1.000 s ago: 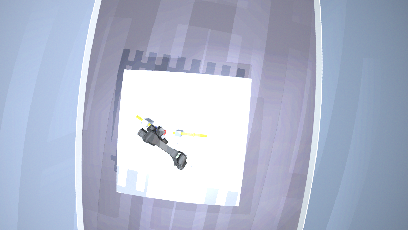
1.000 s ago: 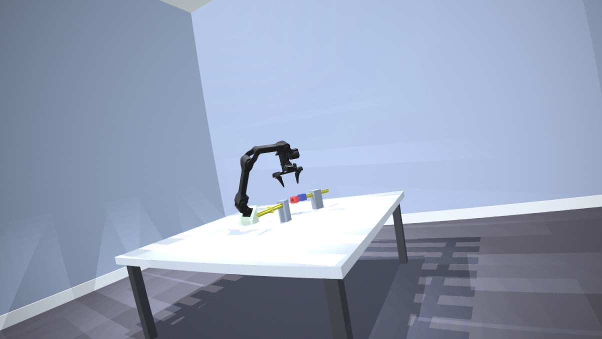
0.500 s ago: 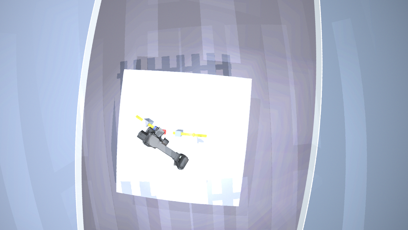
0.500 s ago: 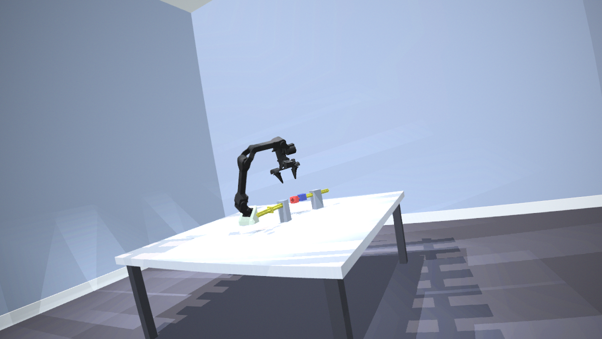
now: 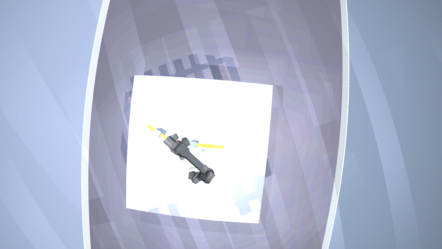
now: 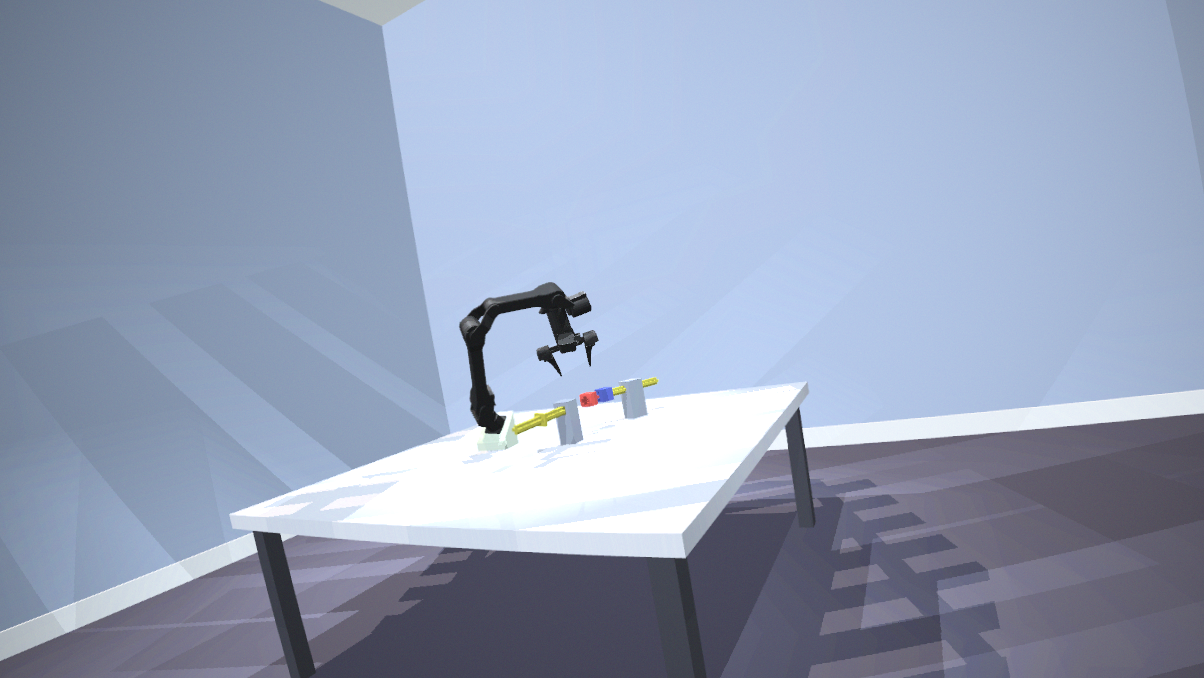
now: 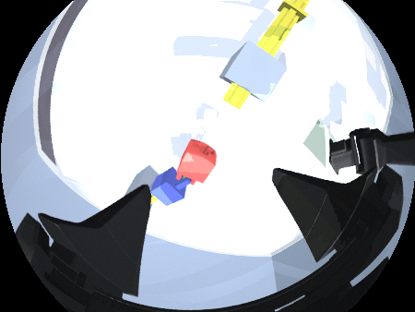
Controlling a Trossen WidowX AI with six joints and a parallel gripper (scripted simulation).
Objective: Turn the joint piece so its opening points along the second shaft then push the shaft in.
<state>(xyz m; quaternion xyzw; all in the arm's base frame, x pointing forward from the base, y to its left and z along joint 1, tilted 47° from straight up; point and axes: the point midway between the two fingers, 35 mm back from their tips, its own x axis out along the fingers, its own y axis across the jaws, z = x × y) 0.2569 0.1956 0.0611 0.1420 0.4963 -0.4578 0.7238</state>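
Your gripper is wide open, nothing between the fingers. You have it raised above the parts, tips pointing down in the exterior view. Red joint piece: below the fingers, hinged to the blue piece; you see only a sliver of red from the top. Blue sits at the end of the first yellow shaft, which runs through a grey block. Your second yellow shaft goes through the other grey block, near end poking out toward red, gap between them: not inserted. You can't confirm exact opening alignment. Collar is on its far side, apart from the block. Both blocks stand upright on your white table; pale arm base near the second shaft's far end in the exterior view.
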